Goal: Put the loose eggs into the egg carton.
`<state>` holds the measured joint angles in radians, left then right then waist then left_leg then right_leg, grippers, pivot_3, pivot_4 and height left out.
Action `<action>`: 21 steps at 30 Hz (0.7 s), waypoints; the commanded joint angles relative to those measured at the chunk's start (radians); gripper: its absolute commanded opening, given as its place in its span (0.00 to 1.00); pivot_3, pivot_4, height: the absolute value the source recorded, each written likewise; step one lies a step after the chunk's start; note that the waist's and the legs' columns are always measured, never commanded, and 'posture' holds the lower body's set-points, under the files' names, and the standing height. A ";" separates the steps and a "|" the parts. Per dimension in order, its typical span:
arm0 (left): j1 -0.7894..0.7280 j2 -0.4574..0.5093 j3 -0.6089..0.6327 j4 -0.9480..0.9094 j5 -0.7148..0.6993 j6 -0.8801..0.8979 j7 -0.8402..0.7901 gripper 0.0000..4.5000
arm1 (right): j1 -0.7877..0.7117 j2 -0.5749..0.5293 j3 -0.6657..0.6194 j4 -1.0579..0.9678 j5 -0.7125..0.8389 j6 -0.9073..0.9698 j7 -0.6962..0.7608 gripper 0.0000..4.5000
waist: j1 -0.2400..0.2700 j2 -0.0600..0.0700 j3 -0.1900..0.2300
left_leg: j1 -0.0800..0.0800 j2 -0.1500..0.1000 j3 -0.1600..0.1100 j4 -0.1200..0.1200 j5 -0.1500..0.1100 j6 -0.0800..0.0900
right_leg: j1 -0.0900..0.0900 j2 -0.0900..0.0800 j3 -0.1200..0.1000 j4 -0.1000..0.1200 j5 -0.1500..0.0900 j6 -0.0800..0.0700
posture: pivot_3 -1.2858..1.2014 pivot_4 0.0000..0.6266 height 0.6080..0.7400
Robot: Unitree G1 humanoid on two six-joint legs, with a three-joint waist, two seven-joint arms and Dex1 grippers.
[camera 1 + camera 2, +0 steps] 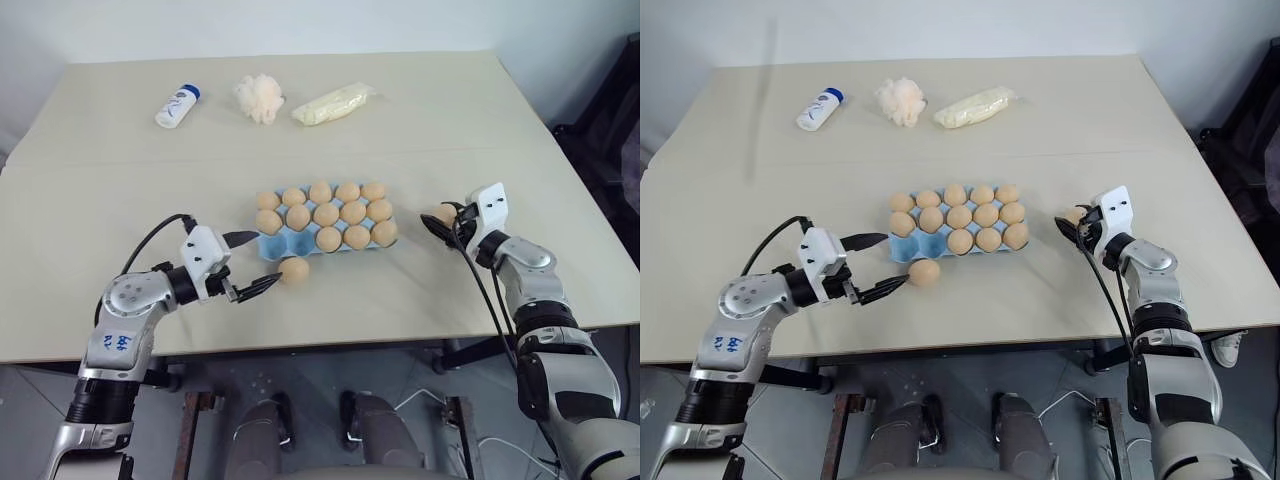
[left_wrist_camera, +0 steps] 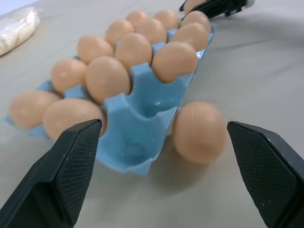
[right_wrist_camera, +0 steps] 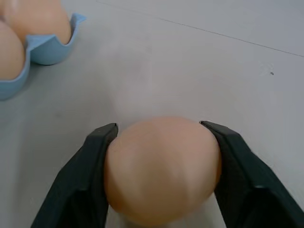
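The light blue egg carton [image 1: 272, 247] lies mid-table, holding several tan eggs; its front-left cups [image 2: 137, 142] are bare. One loose egg [image 1: 294, 268] rests on the table against the carton's front edge. My left gripper [image 1: 266, 260] is open, level, with its fingers to either side of that corner and egg, touching neither. To the right of the carton, my right gripper [image 1: 436, 220] is shut on another loose egg [image 3: 161, 171], both fingers pressed against its sides just above the table.
At the far side of the table lie a white bottle with a blue cap [image 1: 177, 105], a pale fluffy puff [image 1: 260, 97] and a cream packet [image 1: 333, 103]. The table's front edge [image 1: 350, 340] runs close below both grippers.
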<state>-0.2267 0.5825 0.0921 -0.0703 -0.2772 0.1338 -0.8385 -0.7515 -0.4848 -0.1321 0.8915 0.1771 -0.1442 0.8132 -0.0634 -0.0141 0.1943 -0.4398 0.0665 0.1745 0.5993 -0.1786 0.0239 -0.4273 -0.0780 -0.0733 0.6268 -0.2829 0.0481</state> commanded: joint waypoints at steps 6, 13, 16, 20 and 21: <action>0.070 0.039 0.137 -0.002 -0.041 0.000 0.035 1.00 | 0.076 0.067 0.098 -0.590 0.126 0.277 0.097 0.53 | -0.003 0.000 0.000 | 0.000 0.001 0.000 0.000 0.000 -0.001 | -0.001 0.000 0.000 0.001 0.000 -0.001 | 0.52 0.24 1.00; 0.088 0.037 0.149 0.024 -0.031 -0.015 0.035 1.00 | 0.090 0.215 0.270 -0.811 0.106 0.450 0.027 0.53 | -0.007 0.000 0.000 | -0.001 0.001 0.000 -0.005 0.000 -0.001 | -0.003 -0.001 0.000 0.000 -0.001 -0.002 | 0.52 0.24 1.00; 0.085 0.023 0.130 0.020 -0.025 -0.016 0.042 1.00 | 0.073 0.313 0.374 -0.758 0.033 0.430 -0.017 0.53 | -0.009 -0.002 -0.001 | -0.001 0.001 0.000 -0.008 0.000 -0.002 | -0.004 -0.001 0.000 -0.002 -0.001 -0.003 | 0.52 0.24 1.00; 0.081 0.020 0.121 0.008 -0.027 -0.009 0.047 1.00 | 0.061 0.343 0.391 -0.680 -0.004 0.394 -0.032 0.68 | -0.008 -0.002 -0.001 | -0.002 0.000 0.002 -0.010 0.000 -0.002 | -0.005 -0.002 0.000 -0.004 -0.001 -0.003 | 0.52 0.24 1.00; 0.081 0.020 0.120 0.008 -0.027 -0.008 0.047 1.00 | 0.055 0.349 0.394 -0.670 -0.007 0.389 -0.031 0.73 | -0.006 -0.003 -0.002 | -0.003 0.000 0.002 -0.010 0.000 -0.002 | -0.006 -0.002 -0.001 -0.004 -0.001 -0.002 | 0.52 0.24 1.00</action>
<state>-0.1448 0.5999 0.2051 -0.0299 -0.2914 0.1311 -0.7988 -0.6735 -0.1425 0.2739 0.2290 0.1757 0.2693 0.7904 -0.0699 -0.0168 0.1927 -0.4429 0.0663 0.1766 0.5888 -0.1785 0.0217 -0.4333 -0.0800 -0.0740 0.6220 -0.2840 0.0459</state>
